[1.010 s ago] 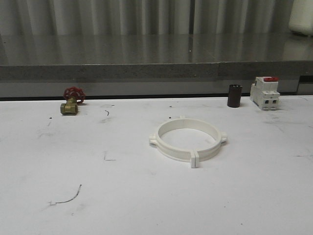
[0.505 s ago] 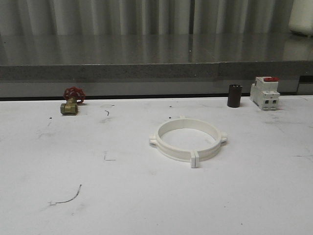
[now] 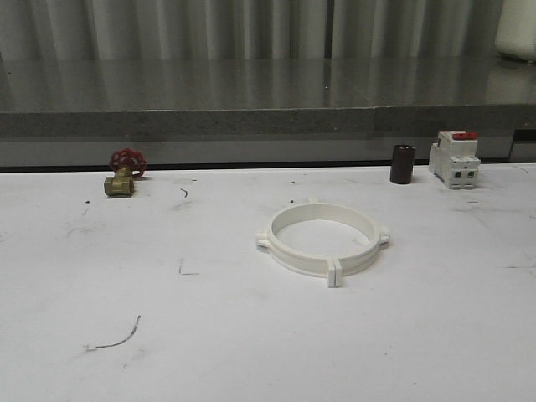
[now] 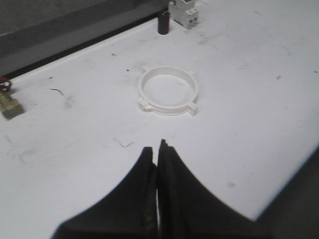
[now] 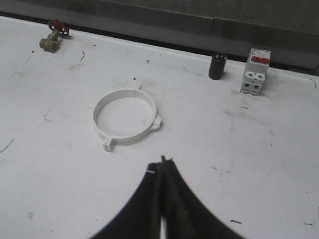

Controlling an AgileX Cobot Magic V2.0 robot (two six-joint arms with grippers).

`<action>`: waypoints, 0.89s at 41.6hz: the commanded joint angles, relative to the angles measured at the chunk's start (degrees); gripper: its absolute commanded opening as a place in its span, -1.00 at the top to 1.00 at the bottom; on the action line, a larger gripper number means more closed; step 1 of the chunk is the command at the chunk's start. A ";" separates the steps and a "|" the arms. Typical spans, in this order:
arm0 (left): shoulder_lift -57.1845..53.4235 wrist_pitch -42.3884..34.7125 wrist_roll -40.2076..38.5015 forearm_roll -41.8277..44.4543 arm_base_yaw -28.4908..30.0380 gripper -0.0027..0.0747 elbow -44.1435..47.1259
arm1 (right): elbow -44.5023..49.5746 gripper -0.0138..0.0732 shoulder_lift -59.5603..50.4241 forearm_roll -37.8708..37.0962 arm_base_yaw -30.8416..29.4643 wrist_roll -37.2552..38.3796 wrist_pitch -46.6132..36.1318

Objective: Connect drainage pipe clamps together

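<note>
Two cream-white drainage pipe clamps form one closed ring; both arms' fingers pressed together.

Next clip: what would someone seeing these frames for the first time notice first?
The cream-white plastic ring of two joined semicircular clamp bands lies flat mid-table, nothing touching it. Along the far edge sit a brass valve with a red handwheel at left, and a dark cylinder beside a white circuit breaker with a red top at right. Both pincers, left and right, are shut, short of the ring.
</note>
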 commanded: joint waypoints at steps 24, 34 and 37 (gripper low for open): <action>-35.24 -21.56 -2.15 3.23 27.78 0.98 29.48 | -1.33 0.84 0.01 0.13 -0.31 -0.42 -3.96; -35.08 -29.34 -10.72 10.21 28.85 0.98 34.98 | -1.33 0.84 0.15 0.13 -0.31 -0.42 -3.94; -35.08 -31.51 -10.72 8.93 29.25 0.98 36.67 | -1.33 0.84 0.15 0.13 -0.31 -0.42 -3.94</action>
